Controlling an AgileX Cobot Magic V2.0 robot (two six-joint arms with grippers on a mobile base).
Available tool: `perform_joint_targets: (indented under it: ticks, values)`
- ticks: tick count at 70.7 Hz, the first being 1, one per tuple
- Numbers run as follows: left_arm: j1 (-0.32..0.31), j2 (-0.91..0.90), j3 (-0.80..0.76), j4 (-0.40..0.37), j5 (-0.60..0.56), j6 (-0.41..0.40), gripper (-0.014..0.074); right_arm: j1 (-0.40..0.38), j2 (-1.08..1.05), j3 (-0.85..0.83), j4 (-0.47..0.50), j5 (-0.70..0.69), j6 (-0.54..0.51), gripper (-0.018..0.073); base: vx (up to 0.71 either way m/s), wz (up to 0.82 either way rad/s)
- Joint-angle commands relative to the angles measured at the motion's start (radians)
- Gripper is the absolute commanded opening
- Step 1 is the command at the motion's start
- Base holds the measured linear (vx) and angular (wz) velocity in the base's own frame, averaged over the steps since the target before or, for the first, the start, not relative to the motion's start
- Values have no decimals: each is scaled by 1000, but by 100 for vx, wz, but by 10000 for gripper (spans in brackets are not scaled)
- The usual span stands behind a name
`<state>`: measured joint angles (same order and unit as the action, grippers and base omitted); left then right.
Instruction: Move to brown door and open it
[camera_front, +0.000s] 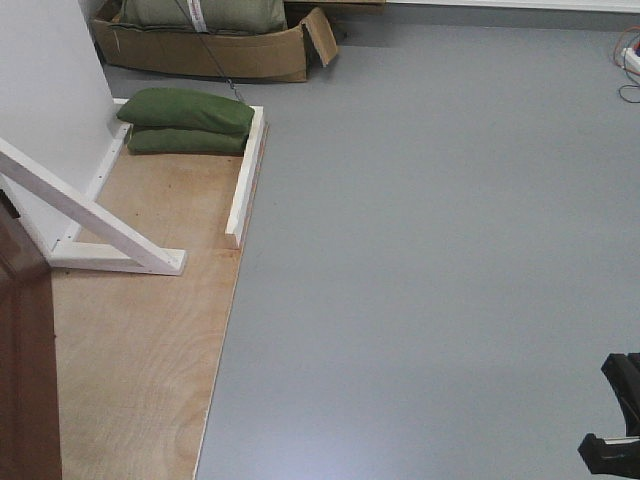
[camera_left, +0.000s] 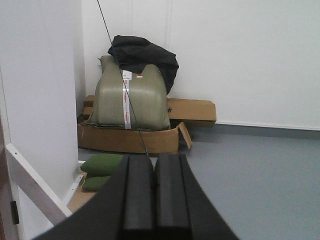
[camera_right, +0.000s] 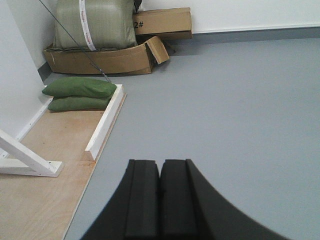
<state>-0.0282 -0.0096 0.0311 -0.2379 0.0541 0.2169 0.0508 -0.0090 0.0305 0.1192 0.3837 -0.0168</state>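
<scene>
Brown door (camera_front: 22, 350) edge at far left, plywood board (camera_front: 130, 340) beside it. Left gripper (camera_left: 154, 165) closed, empty; right gripper (camera_right: 160, 170) likewise.

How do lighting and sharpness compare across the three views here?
Front view: soft even light, faint sheen on the grey floor, brown door cropped at left edge. Left wrist view: dimmer, the left tool a dark featureless shape. Right wrist view: brighter, right tool likewise dark.
</scene>
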Motion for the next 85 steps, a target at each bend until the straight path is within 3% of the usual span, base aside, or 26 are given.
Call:
perform_joint_targets:
  ticks: [1, 24, 28, 35, 54, 59, 67, 78, 85]
  values:
    - [2, -2, -18, 3, -81, -5, 17, -1, -16, 2, -1, -81, -9, 0, 0, 0]
    - [49, 133, -485, 4, -35, 0, 17, -1, -16, 2, -1, -81, -9, 0, 0, 0]
    - [100, 151, -603, 18, -65, 79, 17, -1, -16, 2, -1, -81, -9, 0, 0, 0]
    - [144, 151, -663, 52, -172, 235, 17, -1, -16, 2, -1, -81, -9, 0, 0, 0]
    - [150, 151, -674, 46, -660, 780, 17, -1, -16, 2, -1, -81, -9, 0, 0, 0]
    - [150, 152, -674, -18, -761, 875, 17, -1, -16, 2, -1, -81, -9, 0, 0, 0]
    - [168, 178, -674, -248, -889, 1008, 17, -1, -16, 2, -1, -81, -9, 0, 0, 0]
    - [261, 230, -674, -546, -1101, 1198, 17, -1, -16, 2, -1, -81, -9, 0, 0, 0]
    - [325, 255, -674, -692, -1244, 1246, 17, -1, -16, 2, -1, -81, -9, 0, 0, 0]
